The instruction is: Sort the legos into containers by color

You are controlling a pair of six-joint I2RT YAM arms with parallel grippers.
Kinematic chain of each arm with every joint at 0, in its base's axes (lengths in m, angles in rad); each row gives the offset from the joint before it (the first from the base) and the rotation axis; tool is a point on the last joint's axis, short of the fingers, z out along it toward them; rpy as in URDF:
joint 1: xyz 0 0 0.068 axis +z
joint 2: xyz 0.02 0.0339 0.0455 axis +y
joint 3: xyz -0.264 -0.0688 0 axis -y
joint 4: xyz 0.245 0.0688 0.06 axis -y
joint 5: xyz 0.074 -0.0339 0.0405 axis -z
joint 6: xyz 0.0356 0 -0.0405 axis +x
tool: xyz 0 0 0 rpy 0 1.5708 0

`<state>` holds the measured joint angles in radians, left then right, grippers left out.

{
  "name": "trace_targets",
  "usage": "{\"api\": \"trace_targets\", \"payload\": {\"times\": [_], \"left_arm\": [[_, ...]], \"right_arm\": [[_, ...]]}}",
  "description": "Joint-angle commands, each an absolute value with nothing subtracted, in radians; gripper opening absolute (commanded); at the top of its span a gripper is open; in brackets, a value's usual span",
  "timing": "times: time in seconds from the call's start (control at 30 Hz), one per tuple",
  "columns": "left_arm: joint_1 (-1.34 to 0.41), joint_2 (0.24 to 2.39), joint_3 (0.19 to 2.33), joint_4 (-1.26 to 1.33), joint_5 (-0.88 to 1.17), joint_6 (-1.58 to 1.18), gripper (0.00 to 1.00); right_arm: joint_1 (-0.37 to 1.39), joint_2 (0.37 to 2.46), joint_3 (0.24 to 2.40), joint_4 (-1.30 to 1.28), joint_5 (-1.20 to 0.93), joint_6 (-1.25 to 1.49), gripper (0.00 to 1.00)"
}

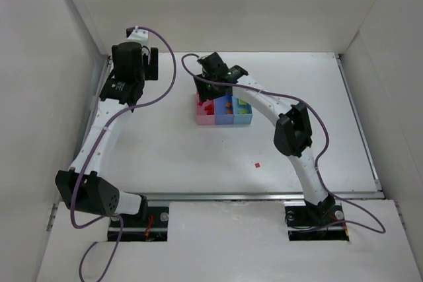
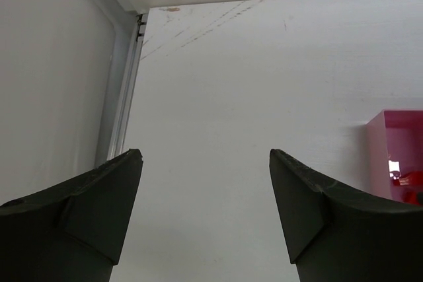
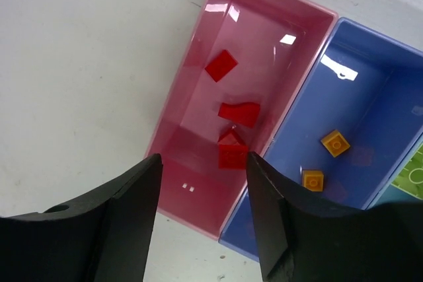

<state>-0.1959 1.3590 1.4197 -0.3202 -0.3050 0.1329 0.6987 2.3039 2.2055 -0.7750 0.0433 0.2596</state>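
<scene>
**Drop-off step, one to fetch**

Right fingers (image 3: 119, 216) are hanging apart over the pink bin (image 3: 264, 31), red bricks (image 3: 232, 153) lying below between them. Left fingers (image 2: 86, 209) are idling apart. Likely next: reaching for the stray brick (image 1: 257, 164), well behind them.

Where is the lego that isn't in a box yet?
Find the row of three bins on the white table. From them, go toward the near edge and slightly right: a tiny red brick lies there alone. Every other visible brick sits inside a bin.
</scene>
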Motion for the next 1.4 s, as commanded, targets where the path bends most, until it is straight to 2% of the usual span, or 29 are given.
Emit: {"api": "trace_targets", "payload": {"times": [0.0,0.07,0.13,0.33,0.43,0.47,0.53,0.57,0.63,0.67,0.7,0.8,1.07,1.23,1.37], "left_arm": [[-0.196,1.313,1.414,-0.282,-0.296,0.123,0.76],[-0.196,1.313,1.414,-0.282,-0.285,0.114,0.76],[-0.196,1.313,1.414,-0.291,-0.285,0.114,0.76],[-0.196,1.313,1.414,-0.291,-0.265,0.114,0.76],[-0.196,1.313,1.414,-0.291,-0.265,0.114,0.76],[-0.196,1.313,1.414,-0.291,-0.265,0.114,0.76],[-0.196,1.313,1.414,-0.291,-0.265,0.114,0.76],[-0.196,1.313,1.414,-0.291,-0.265,0.114,0.76],[-0.196,1.313,1.414,-0.291,-0.265,0.114,0.76],[-0.196,1.313,1.414,-0.291,-0.265,0.114,0.76],[-0.196,1.313,1.414,-0.291,-0.256,0.114,0.76],[-0.196,1.313,1.414,-0.291,-0.247,0.104,0.76],[-0.196,1.313,1.414,-0.291,-0.247,0.104,0.76],[-0.196,1.313,1.414,-0.291,-0.247,0.104,0.76],[-0.196,1.322,1.414,-0.291,-0.247,0.104,0.76]], "right_arm": [[0.699,2.238,2.227,-0.761,0.044,0.252,0.60],[0.699,2.186,2.227,-0.726,0.044,0.242,0.61],[0.699,2.157,2.218,-0.703,0.026,0.242,0.67],[0.699,2.195,2.229,-0.753,0.035,0.233,0.67],[0.699,2.220,2.229,-0.778,0.035,0.224,0.57],[0.699,2.220,2.229,-0.778,0.035,0.224,0.49],[0.710,2.220,2.229,-0.778,0.035,0.224,0.46],[0.710,2.220,2.229,-0.778,0.035,0.224,0.47],[0.719,2.209,2.229,-0.778,0.035,0.213,0.57],[0.719,2.209,2.229,-0.769,0.046,0.213,0.64],[0.719,2.209,2.229,-0.769,0.055,0.213,0.78],[0.719,2.238,2.249,-0.791,0.087,0.213,1.00],[0.719,2.273,2.257,-0.839,0.046,0.213,0.98],[0.729,2.099,2.191,-0.772,0.046,0.222,0.96],[0.729,1.898,2.016,-0.739,0.080,0.222,0.96]]}}
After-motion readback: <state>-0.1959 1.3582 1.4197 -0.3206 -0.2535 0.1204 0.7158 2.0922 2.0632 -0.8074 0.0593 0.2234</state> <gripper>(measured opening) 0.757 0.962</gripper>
